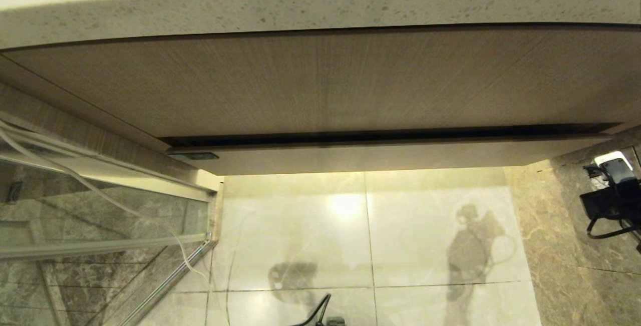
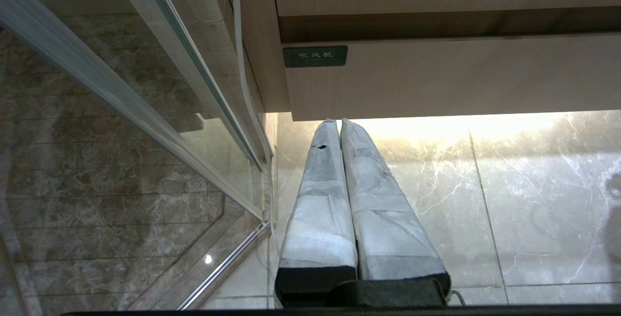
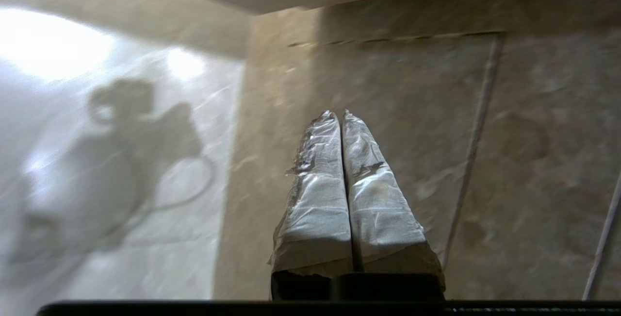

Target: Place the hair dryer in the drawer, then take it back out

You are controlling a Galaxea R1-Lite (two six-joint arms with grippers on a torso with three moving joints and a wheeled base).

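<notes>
Beneath the speckled counter (image 1: 320, 5), the drawer (image 1: 370, 158) sits pushed in under the taller wood-grain panel (image 1: 320, 80), above pale floor tiles (image 1: 425, 236), with the right gripper (image 1: 613, 191) at the view's right edge.

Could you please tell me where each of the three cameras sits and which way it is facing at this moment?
Head: on the robot's head, facing forward and down at the counter, closed drawer and floor; the right gripper shows at the right edge.
Left wrist: behind the shut left gripper, facing the drawer's labelled corner.
Right wrist: behind the shut right gripper, facing floor and wall.
Shared: head and left wrist both show the drawer and its label.
</notes>
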